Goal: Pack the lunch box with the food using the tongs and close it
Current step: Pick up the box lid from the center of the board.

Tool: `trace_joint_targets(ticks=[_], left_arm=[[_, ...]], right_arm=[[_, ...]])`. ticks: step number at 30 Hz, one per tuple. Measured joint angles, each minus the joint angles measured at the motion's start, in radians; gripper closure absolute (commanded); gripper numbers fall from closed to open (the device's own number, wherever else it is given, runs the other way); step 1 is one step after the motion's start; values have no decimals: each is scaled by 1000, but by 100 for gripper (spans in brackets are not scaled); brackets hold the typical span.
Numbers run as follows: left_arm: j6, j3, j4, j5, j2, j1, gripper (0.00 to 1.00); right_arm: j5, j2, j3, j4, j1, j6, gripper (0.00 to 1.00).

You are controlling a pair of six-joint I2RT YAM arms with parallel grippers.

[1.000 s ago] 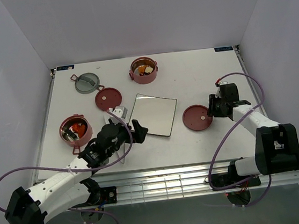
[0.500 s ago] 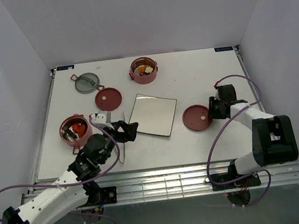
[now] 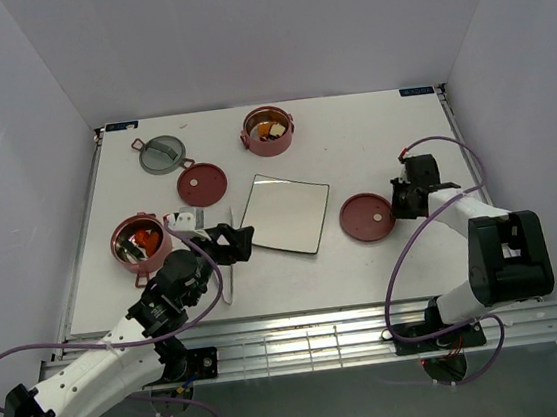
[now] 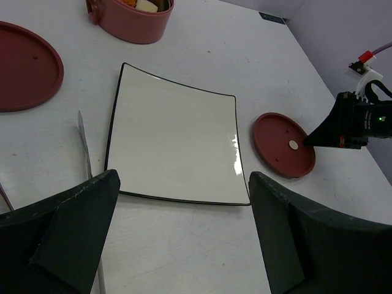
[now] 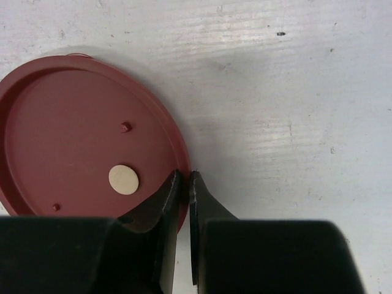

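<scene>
Looking from top: food [image 3: 141,237] sits in both bowls, near bowl [image 3: 123,254] at left, far bowl [image 3: 271,149] at the back; plate [image 3: 286,213] looks bare; far lid [image 3: 201,183] and top lid [image 3: 163,153] lie apart from the bowls.
Top, arms: right gripper [image 3: 395,204] touches the edge of near lid [image 3: 367,218]; left gripper [image 3: 232,246] hovers wide open at the plate's left corner.
Left wrist, tongs: tongs [image 4: 84,144] lie on the table [image 4: 214,37], arms spread, pinching nothing, beside one open finger.
Left wrist, risk: a careless descent may push the tongs away or against the plate.
Right wrist, grip: jaws are pressed almost together astride the near lid's thin rim.
Right wrist, risk: such an edge pinch seems weak; the lid may tilt, slip out or drop when carried.
Path risk: both bowls are well apart from this lid, and the left arm [image 3: 122,337] stands between it and the near bowl, so a collision is possible.
</scene>
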Motion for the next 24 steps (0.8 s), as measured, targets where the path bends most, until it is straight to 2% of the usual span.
trace_joint_targets(ticks=[6, 10, 13, 18, 21, 24], left_arm=[[-6, 0, -7, -19, -3, 0, 4], [-14, -2, -16, -33, -19, 0, 4], [-21, -6, -22, -43, -44, 0, 4], [-33, -31, -25, -52, -103, 0, 4], [-37, -50, -21, -56, -124, 0, 4], [-37, -52, -17, -56, -105, 0, 4]], right_arm=[[5, 19, 53, -25, 0, 0, 92], [12, 19, 145, -89, 4, 0, 92], [5, 18, 248, -114, 13, 7, 92], [-95, 35, 417, -74, 35, 52, 92], [-131, 128, 579, -39, 71, 79, 92], [-128, 287, 793, 1, 128, 92, 92]])
